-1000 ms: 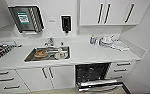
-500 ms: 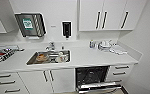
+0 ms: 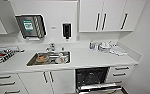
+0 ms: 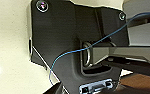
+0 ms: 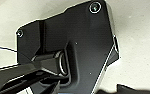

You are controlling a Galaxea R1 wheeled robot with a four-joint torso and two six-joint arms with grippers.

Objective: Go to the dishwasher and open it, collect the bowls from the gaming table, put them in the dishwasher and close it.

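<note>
Now, item one: the dishwasher (image 3: 92, 77), under the white counter (image 3: 91, 58) right of the sink (image 3: 49, 58), door dropped open, dark interior exposed. Since half a second ago the kitchen front has barely shifted in the head view; the camera stayed nearly still, opening step likely done. Adjacent: white crockery (image 3: 104, 46) on the counter, wall cabinets (image 3: 103, 16) above. Pincer state on either arm: cannot tell.
</note>
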